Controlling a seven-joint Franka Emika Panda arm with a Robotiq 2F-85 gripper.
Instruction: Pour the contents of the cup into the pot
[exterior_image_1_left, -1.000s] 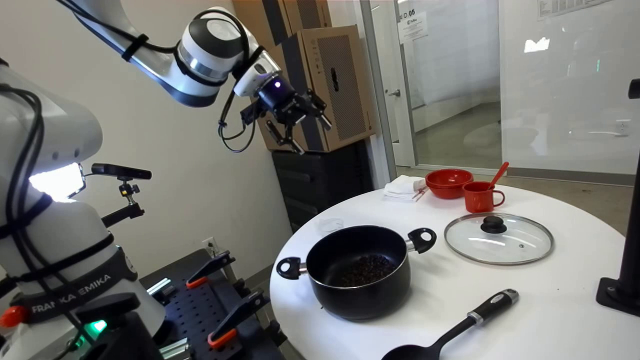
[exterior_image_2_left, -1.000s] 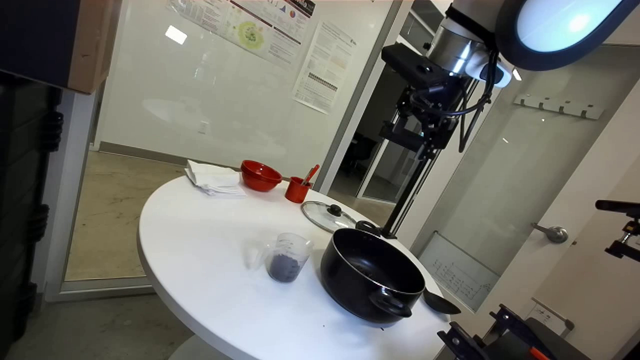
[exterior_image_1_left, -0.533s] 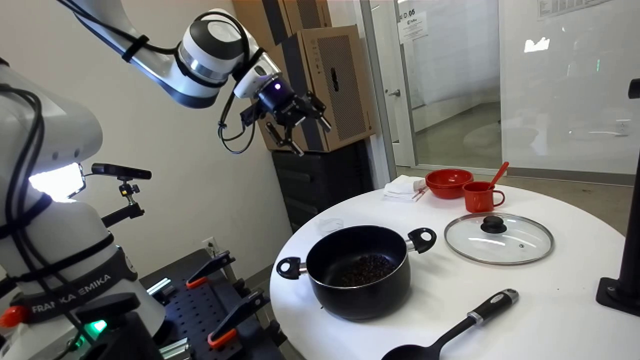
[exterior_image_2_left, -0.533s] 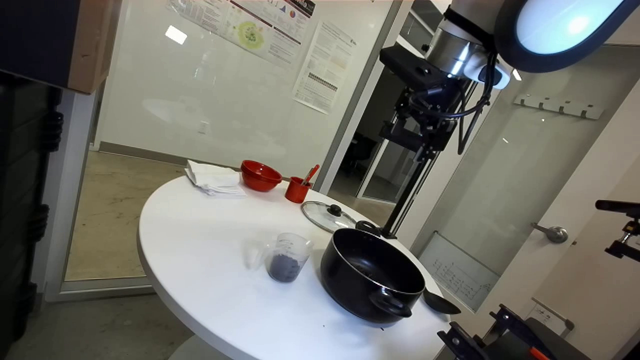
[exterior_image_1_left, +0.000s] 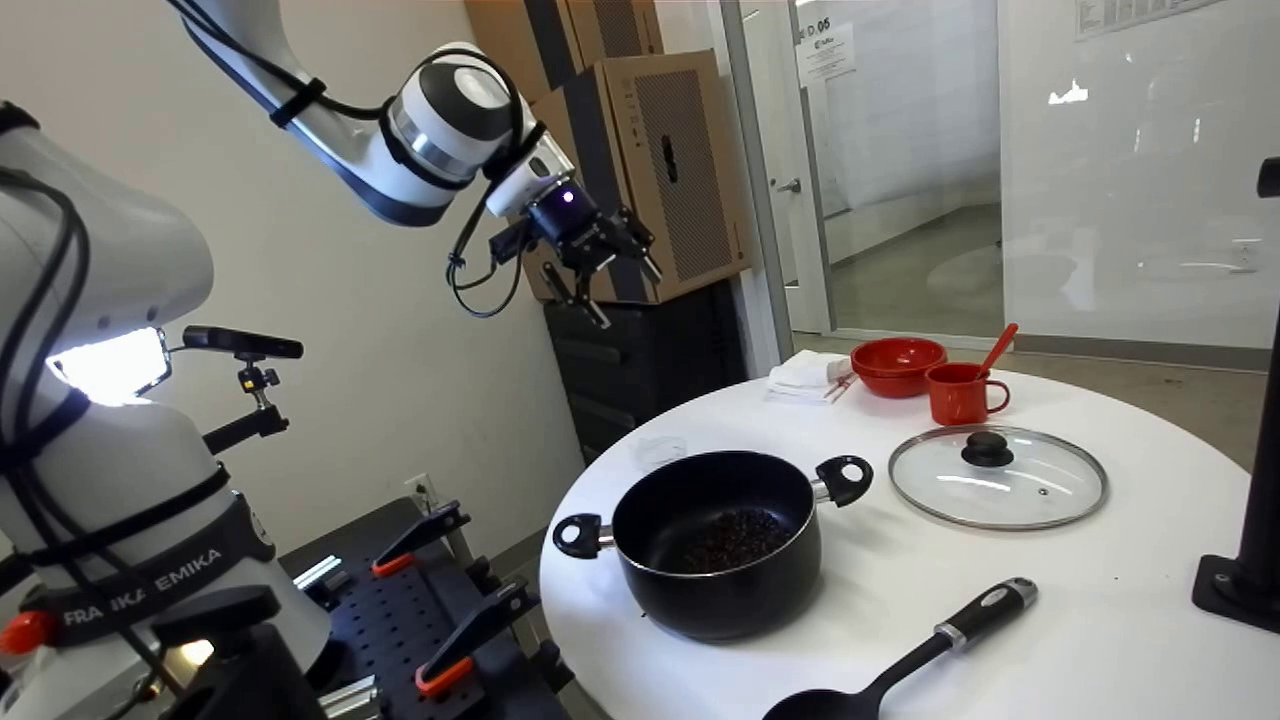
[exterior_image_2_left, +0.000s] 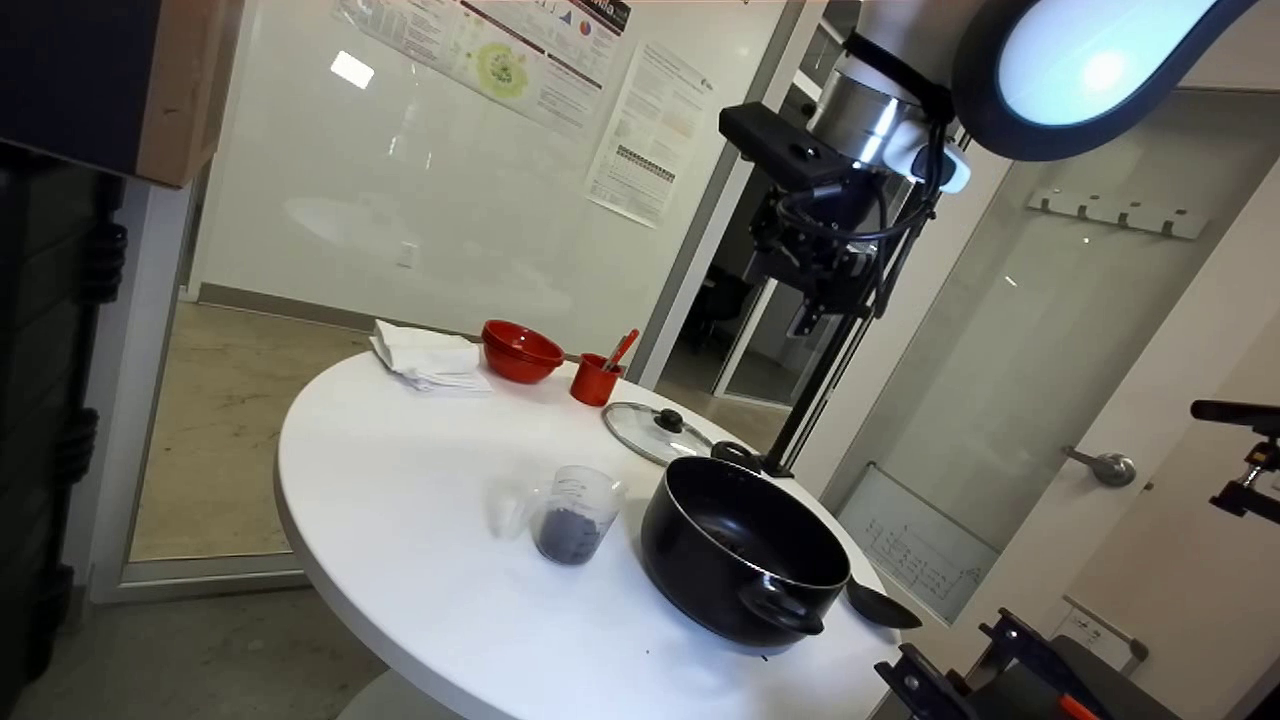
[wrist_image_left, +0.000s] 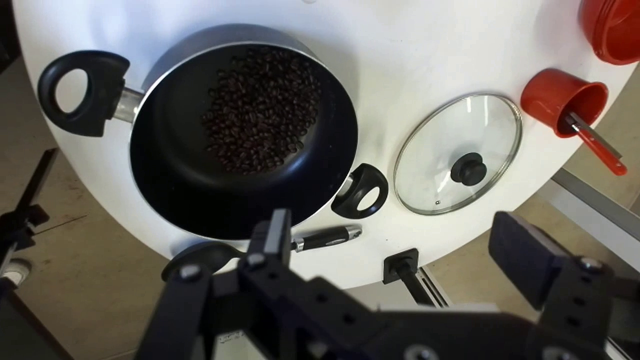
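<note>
1. Black, the pot (wrist_image_left: 240, 200) is seen well below the fingers (wrist_image_left: 522, 257), which are spread apart.
2. In the wrist view, beans (wrist_image_left: 265, 110) are shown inside.
3. In an exterior view, the cup (exterior_image_2_left: 585, 487) with dark contents (exterior_image_2_left: 569, 537) is shown beside it.

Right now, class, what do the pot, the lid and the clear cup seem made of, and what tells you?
Pot: probably metal, satin black coating; a silvery edge shows along the rim.
Lid: likely clear, glossy glass, from its sharp reflections, with a metallic band around it.
Clear cup: perhaps slightly cloudy plastic, as the dark contents show hazily through; glass isn't ruled out.
</note>
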